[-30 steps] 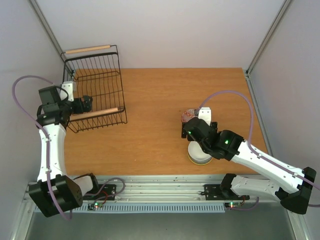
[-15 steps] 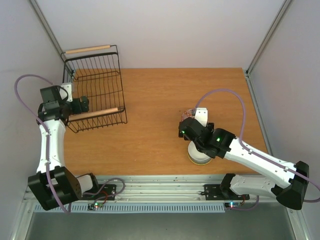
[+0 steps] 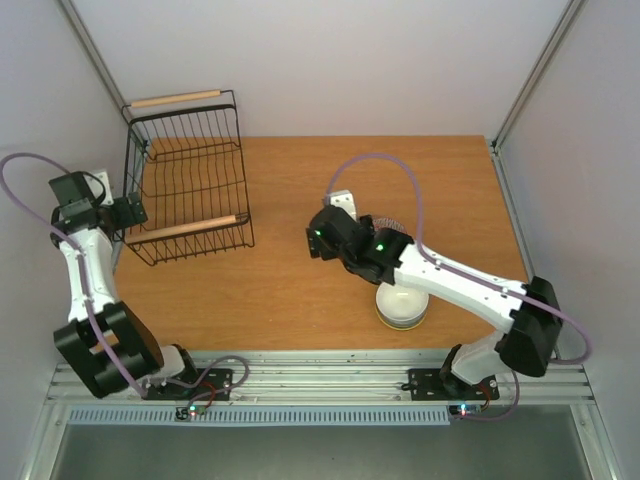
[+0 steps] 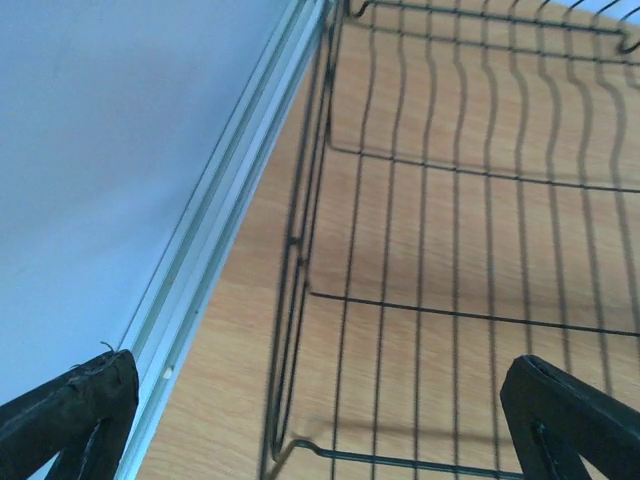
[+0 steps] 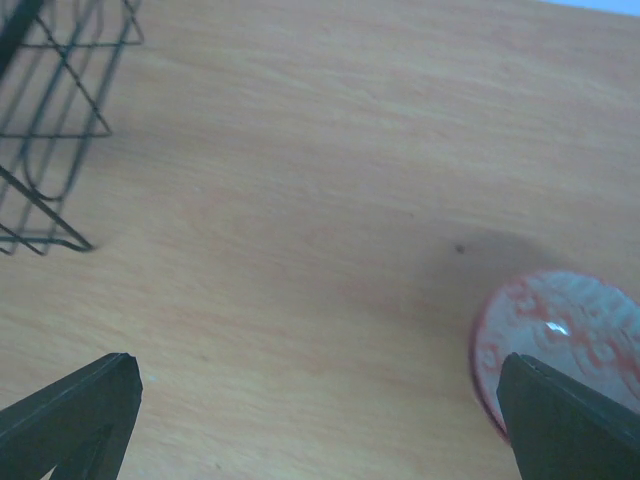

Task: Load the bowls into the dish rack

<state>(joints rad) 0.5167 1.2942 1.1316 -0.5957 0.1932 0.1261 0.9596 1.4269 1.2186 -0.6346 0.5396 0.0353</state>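
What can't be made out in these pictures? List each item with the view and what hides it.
- Stack of bowls, top view: the right arm covers its far side, so the number of bowls cannot be counted.
- Red-patterned bowl, right wrist view: cut off by the right edge and a fingertip.
- Dish rack, left wrist view: only wire mesh shows; its handles are out of frame.

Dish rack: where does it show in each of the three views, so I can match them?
Top external: the dish rack is at upper left, near the left wall.
Left wrist: its wires fill the centre and right, close up.
Right wrist: only a corner shows, at top left.
Shared landmark: the orange wooden table beneath it.
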